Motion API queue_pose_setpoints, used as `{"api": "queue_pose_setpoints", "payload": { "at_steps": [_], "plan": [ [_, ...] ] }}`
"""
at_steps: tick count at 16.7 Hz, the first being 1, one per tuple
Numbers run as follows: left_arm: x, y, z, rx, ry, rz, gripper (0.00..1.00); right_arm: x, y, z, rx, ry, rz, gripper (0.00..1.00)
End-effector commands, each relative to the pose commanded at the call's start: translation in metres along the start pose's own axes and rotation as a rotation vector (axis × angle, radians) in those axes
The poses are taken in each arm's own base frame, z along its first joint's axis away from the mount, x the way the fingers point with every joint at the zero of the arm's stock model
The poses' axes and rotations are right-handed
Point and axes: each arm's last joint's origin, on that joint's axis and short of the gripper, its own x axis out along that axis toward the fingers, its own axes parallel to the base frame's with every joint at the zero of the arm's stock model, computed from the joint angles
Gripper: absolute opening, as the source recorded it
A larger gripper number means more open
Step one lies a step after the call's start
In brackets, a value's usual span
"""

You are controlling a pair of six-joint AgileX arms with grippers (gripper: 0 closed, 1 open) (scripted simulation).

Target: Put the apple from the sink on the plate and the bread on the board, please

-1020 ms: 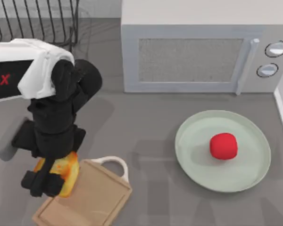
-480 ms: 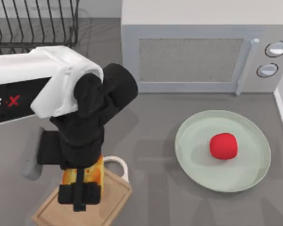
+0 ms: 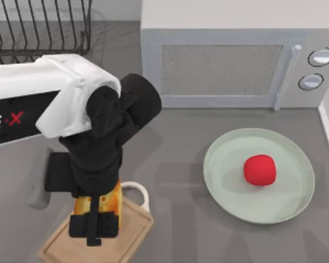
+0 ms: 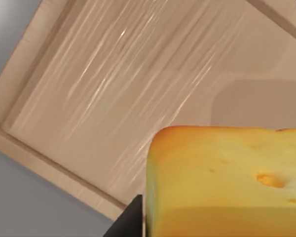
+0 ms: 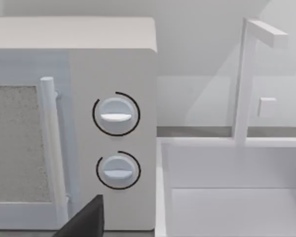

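Left end effector (image 3: 94,233) gripping the bread (image 3: 101,201) above the board (image 3: 129,233).
Board is lying directly beneath the end effector; the apple (image 3: 260,169) is resting on the plate (image 3: 225,181), well off to its right.

A flat grey table (image 3: 175,142) carries everything. On it, at the back, stands a pale grey box-shaped microwave (image 3: 230,60) with two round knobs, and a black wire rack (image 3: 38,27) at the back left. A large round mint-green plate (image 3: 230,181) lies right of centre. A rectangular light-wood cutting board (image 3: 131,230) with a white loop handle lies at the front left.
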Motion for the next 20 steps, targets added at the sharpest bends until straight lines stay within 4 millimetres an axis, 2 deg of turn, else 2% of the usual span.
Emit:
{"api": "queue_pose_setpoints", "payload": {
  "at_steps": [12, 15, 20],
  "plan": [
    [0.042, 0.0, -0.002, 0.001, 0.003, -0.005, 0.0, 0.0, 0.0, 0.0, 0.0, 0.0, 0.0, 1.0],
    [0.042, 0.0, -0.002, 0.001, 0.003, -0.005, 0.0, 0.0, 0.0, 0.0, 0.0, 0.0, 0.0, 1.0],
    [0.042, 0.0, -0.002, 0.001, 0.003, -0.005, 0.38, 0.0, 0.0, 0.0, 0.0, 0.0, 0.0, 1.0]
  ]
}}
